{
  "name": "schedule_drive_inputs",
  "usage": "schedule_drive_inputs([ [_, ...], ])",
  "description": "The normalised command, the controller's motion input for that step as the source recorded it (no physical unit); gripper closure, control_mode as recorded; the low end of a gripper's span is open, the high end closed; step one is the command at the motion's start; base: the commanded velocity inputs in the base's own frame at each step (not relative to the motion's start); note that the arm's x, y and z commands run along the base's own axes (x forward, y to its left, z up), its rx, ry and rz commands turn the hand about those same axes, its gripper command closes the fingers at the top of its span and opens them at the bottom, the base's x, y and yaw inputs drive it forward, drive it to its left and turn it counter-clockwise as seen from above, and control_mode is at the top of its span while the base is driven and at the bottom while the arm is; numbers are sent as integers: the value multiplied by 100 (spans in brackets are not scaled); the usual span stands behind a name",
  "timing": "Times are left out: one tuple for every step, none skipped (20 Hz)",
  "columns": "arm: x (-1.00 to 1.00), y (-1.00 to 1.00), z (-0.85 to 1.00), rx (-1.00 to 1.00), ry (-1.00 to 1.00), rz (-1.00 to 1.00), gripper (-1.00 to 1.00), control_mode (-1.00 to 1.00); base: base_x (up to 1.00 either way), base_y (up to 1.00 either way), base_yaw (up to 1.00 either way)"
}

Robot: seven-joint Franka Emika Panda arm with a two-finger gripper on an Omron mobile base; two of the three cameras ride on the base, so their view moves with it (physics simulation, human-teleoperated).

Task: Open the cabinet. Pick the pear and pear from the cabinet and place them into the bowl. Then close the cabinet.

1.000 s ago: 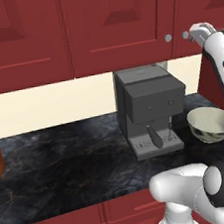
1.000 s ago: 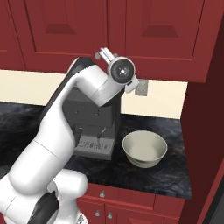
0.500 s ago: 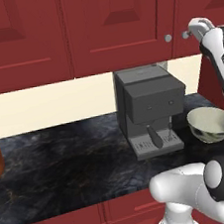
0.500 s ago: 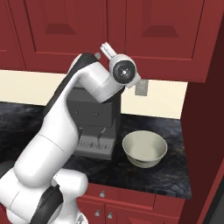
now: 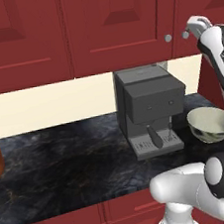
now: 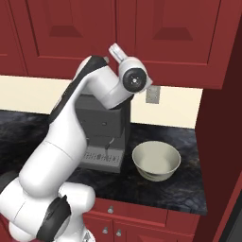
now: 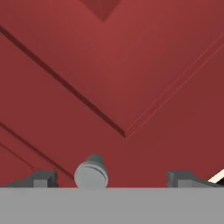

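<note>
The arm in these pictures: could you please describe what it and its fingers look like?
The arm is made of glossy white rounded shells, with dark grey to black rings and caps at the joints, such as the round dark disc near the wrist. Its upper link carries a dark panel with small pale markings in the left base view. The fingers are small, dark grey and blocky. No cables show.

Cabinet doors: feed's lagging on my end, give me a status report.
Gripper open, up at the cabinet, one silver knob between its fingertips, not clamped. Both doors shut. Bowl empty on the counter. Nothing in the way.
</note>
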Motion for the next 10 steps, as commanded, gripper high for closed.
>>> schedule_drive_inputs([
  [20,0,2,0,-2,0,-100,-100,0,0,0],
  [19,0,2,0,-3,0,-100,-100,0,0,0],
  [21,0,1,0,0,0,-100,-100,0,0,0],
  [22,0,1,0,0,0,-100,-100,0,0,0],
  [22,0,1,0,-1,0,-100,-100,0,0,0],
  [22,0,0,0,0,0,-100,-100,0,0,0],
  [23,0,0,0,0,0,-100,-100,0,0,0],
  [21,0,0,0,0,0,-100,-100,0,0,0],
  [21,0,0,0,0,0,-100,-100,0,0,0],
  [19,0,0,0,0,0,-100,-100,0,0,0],
])
